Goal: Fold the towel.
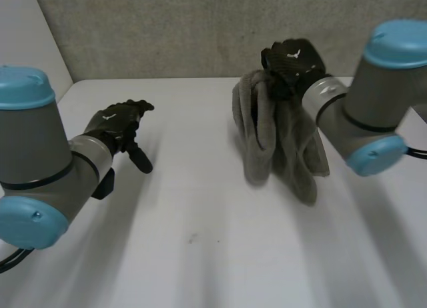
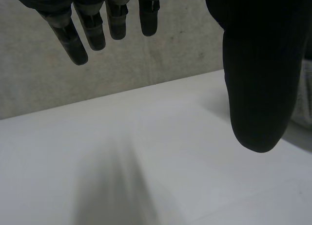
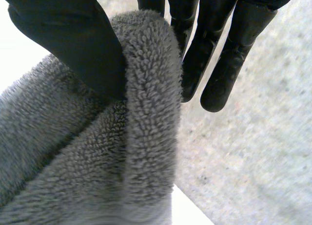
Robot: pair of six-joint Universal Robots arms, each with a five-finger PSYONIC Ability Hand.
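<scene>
Nearest the camera, the table [image 1: 200, 255] lies bare, probably the room the fold will need. On the left, the left hand [image 1: 119, 127] is well above the surface and holds nothing. In its wrist view the fingers [image 2: 90, 32] hang straight and slightly apart, with the thumb [image 2: 258, 79] well clear of them. It is moving, ready to take a corner once one is offered.

Further back and to the right, the towel [image 1: 277, 138] hangs in a bunched, doubled-over bundle, lifted off the table. I cannot tell whether its lower end touches the surface. Hanging it this way likely lets gravity pull the folds open so an edge can be found.

At the top of the bundle is the right hand [image 1: 293, 63]. Its wrist view shows the thumb [image 3: 73, 40] pressed into a thick roll of pile, with the fingers [image 3: 214, 59] straight on the other side. The towel is pinched between them. The grip is on a fold, not a corner, so spreading comes first. Behind everything stands the wall [image 1: 167, 28].
</scene>
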